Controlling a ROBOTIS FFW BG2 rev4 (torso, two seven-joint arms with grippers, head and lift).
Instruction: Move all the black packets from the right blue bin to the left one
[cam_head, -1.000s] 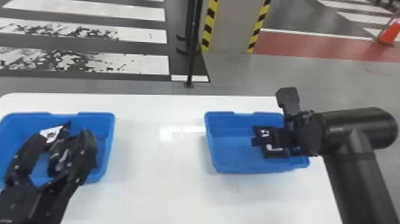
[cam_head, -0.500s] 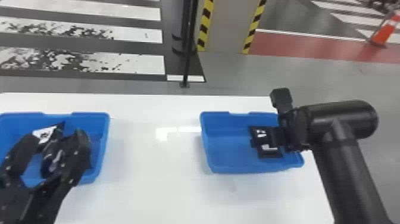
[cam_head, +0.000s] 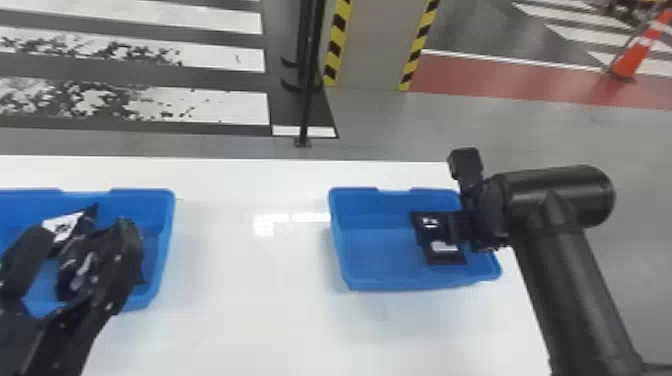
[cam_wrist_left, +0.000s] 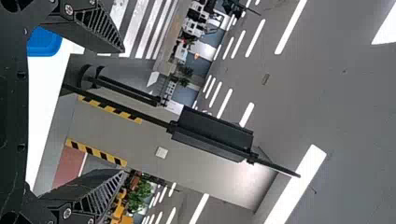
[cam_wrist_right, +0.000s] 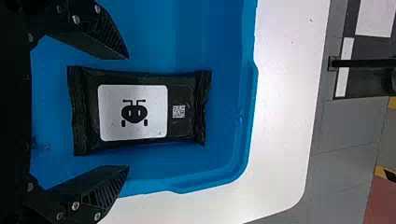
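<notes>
A gray floor (cam_head: 500, 130) carries white stripes (cam_head: 200, 105), a red band (cam_head: 500, 80) and an orange cone (cam_head: 633, 57).

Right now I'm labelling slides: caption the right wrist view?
Open right gripper over a black packet in the right blue bin.

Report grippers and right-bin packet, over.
Right gripper open, fingers either side of black packet, ungripped. Packet flat in right blue bin, nothing atop it. Left gripper open.
</notes>
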